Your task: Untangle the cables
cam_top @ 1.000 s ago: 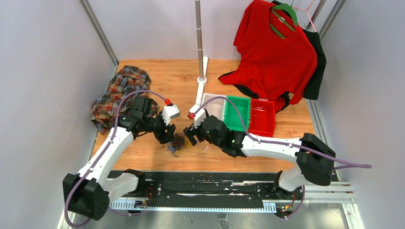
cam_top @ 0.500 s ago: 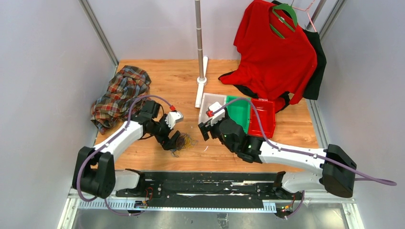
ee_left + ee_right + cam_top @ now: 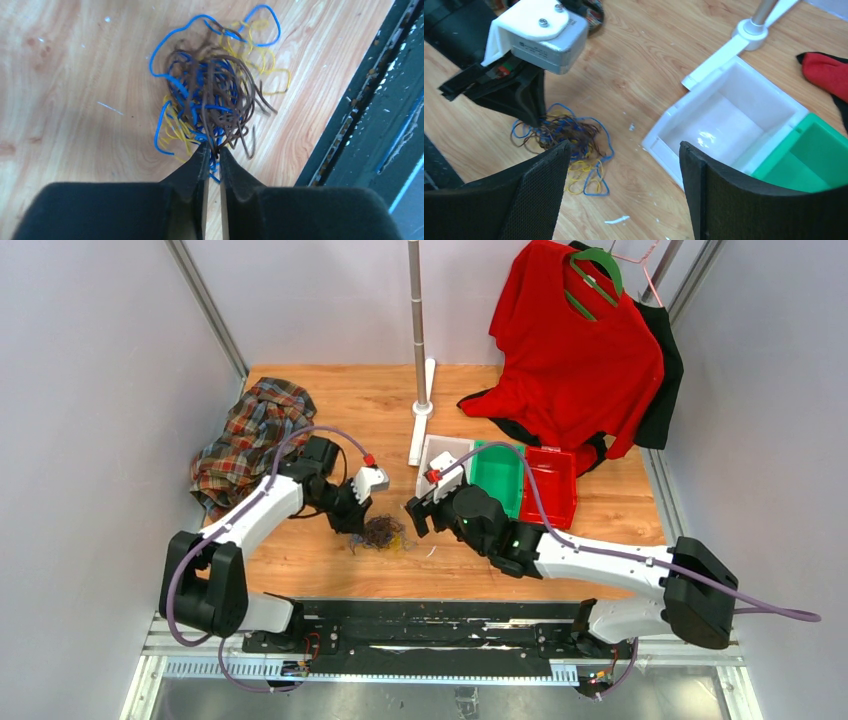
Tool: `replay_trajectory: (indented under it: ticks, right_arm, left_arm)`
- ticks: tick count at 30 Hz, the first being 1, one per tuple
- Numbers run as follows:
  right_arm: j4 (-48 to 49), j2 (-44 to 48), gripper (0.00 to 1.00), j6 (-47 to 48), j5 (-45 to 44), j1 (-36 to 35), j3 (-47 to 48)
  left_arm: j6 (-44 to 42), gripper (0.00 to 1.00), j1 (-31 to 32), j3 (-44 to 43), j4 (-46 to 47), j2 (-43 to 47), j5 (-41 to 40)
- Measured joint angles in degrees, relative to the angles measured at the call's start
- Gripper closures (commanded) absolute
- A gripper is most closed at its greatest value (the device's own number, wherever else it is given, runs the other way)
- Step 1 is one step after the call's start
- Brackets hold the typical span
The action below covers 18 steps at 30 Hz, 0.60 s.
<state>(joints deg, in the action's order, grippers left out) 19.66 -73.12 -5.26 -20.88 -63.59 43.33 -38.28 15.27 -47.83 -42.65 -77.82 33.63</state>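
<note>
Now the left tool (image 3: 212, 150) pinches the cables (image 3: 215, 95) after gaping (right tool (image 3: 624, 145) hangs released at their three o'clock).
Wad lies fully knotted on the counter (image 3: 75, 75); no colour is separated yet.

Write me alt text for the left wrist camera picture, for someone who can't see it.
The left gripper, jaws nearly closed, pinches strands at the near edge of a tangled wad of blue, brown and yellow cables lying on a light wooden table. A dark metal rail runs along the right side.
</note>
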Motion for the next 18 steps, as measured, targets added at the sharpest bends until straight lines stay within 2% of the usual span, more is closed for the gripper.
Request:
replay_trajectory:
  ticks: [2,3,13,18]
  right_arm:
    - [0.11,-0.87,0.21,-0.92,1.2,0.0,1.29]
    - [0.42,-1.22,0.21,-1.38,1.73,0.0,1.88]
    - [2.95,-2.56,0.21,-4.59,6.54,0.0,2.75]
    - [5.42,-2.97,0.21,-5.05,9.33,0.0,2.73]
  left_arm:
    - [-0.85,0.99,0.02,-2.45,-2.16,0.0,0.76]
    - [-1.09,0.99,0.04,-3.65,-3.02,0.11,1.18]
    - [-0.26,0.99,0.04,-6.16,-6.86,9.35,4.98]
    - [0.37,0.99,0.04,-6.16,-8.17,10.99,5.62]
